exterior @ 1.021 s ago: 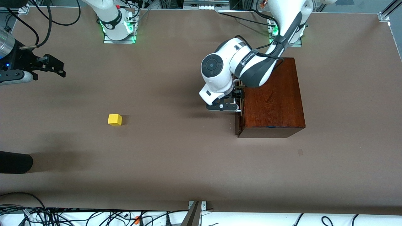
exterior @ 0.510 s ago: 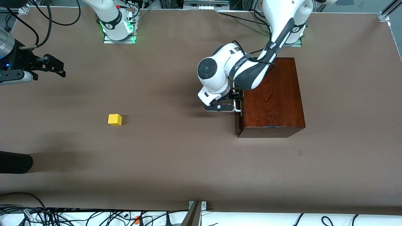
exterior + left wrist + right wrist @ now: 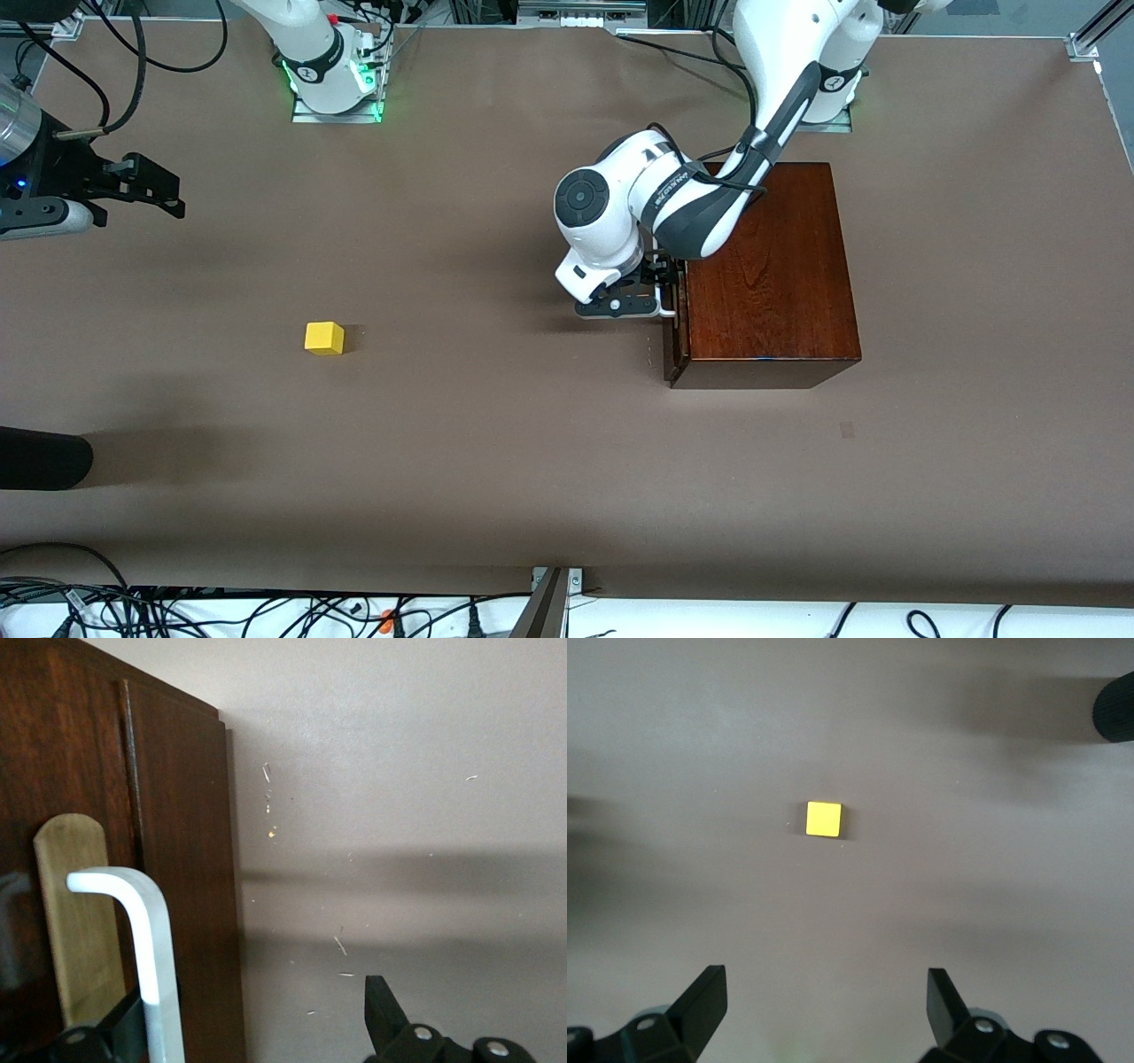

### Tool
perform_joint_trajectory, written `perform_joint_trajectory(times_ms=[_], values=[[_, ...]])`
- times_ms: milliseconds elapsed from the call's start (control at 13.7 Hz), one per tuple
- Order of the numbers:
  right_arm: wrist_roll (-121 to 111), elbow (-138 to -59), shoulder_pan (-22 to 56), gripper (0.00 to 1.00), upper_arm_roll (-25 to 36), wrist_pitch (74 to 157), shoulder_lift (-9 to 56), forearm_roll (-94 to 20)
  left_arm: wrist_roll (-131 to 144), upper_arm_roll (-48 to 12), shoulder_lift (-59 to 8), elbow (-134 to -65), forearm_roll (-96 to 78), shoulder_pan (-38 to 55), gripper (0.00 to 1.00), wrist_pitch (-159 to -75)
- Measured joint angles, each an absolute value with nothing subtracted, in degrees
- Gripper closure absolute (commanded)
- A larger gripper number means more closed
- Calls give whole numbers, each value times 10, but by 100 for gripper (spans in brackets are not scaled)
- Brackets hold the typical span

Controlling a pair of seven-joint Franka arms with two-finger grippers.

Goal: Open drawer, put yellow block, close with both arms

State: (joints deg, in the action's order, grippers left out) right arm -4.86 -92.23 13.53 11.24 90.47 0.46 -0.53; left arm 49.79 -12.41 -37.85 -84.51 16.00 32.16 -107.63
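Observation:
The reddish-brown wooden box [image 3: 766,275] stands toward the left arm's end of the table, and its drawer [image 3: 673,350] looks shut or nearly shut. My left gripper [image 3: 666,299] is open at the drawer's dark front [image 3: 177,859]. The white handle [image 3: 146,948] lies between its fingers, close against one finger [image 3: 124,1028]; the gripper's midpoint shows in the left wrist view [image 3: 257,1001]. The yellow block [image 3: 324,338] lies alone on the brown table toward the right arm's end. My right gripper [image 3: 164,190] is open and empty, high over the table, with the block [image 3: 824,819] below it and the gripper [image 3: 826,980] well above it.
A black rounded object [image 3: 44,458] juts in at the right arm's end, nearer the front camera than the block; it also shows in the right wrist view [image 3: 1114,709]. Cables [image 3: 177,611] run along the table's near edge.
My left arm's wrist and gripper have moved down a little at the drawer's front side. The box, the block and the right arm have not moved.

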Motion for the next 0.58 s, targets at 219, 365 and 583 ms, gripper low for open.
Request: perform_joint_trajectory(times_ms=[219,365,583], values=[[-49,-922,135,0,113,905,5,-5,513,-123,-379,-845,160,325,0,-1088],[-49,-922,135,0,113,905,5,-5,514,-118,-380,-844,160,336,0,-1091],[-49,-922,135,0,113,905,5,-5,520,-115,-388,-829,155,344,0,-1094]])
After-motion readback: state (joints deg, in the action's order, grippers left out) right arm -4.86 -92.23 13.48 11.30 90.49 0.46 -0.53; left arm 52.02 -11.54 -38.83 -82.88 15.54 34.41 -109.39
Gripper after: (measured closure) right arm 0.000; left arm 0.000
